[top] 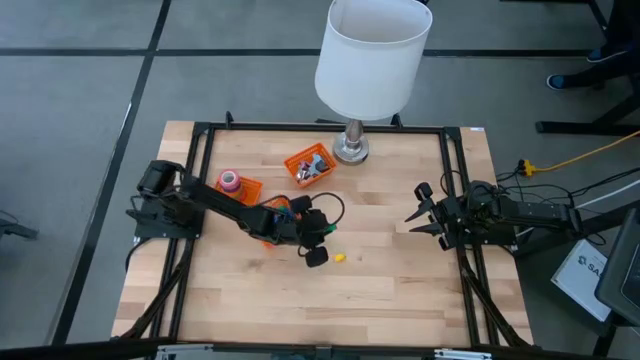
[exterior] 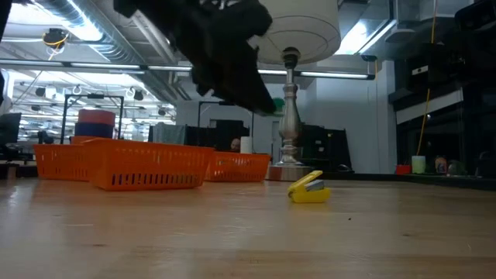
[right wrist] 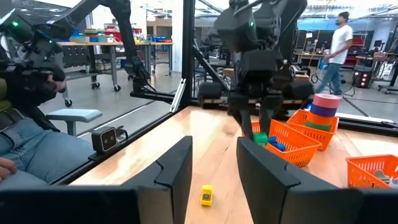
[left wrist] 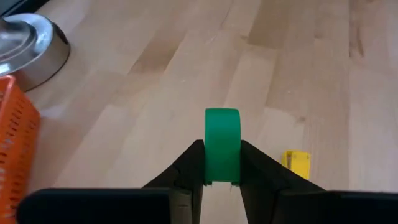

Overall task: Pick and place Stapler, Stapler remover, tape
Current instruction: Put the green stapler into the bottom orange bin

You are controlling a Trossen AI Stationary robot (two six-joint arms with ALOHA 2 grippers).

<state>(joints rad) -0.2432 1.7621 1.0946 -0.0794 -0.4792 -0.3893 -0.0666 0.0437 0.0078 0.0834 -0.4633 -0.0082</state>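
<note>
Now the left tool [left wrist: 222, 180] pinches a green tape roll [left wrist: 222, 144] above the worktop [top: 400, 280], near the orange basket [top: 245, 190]. Right tool [top: 418, 215] waits with fingers spread, holding nothing.

The left gripper [top: 312, 240] hangs mid-surface [top: 400, 290], a stapler remover [top: 340, 258] at its four o'clock, one basket toward twelve, lamp [top: 351, 150] at one.

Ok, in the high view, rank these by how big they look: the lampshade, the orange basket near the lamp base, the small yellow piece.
1. lampshade, though it sits nearer the camera, which inflates it
2. orange basket
3. yellow piece, smallest by far
</note>
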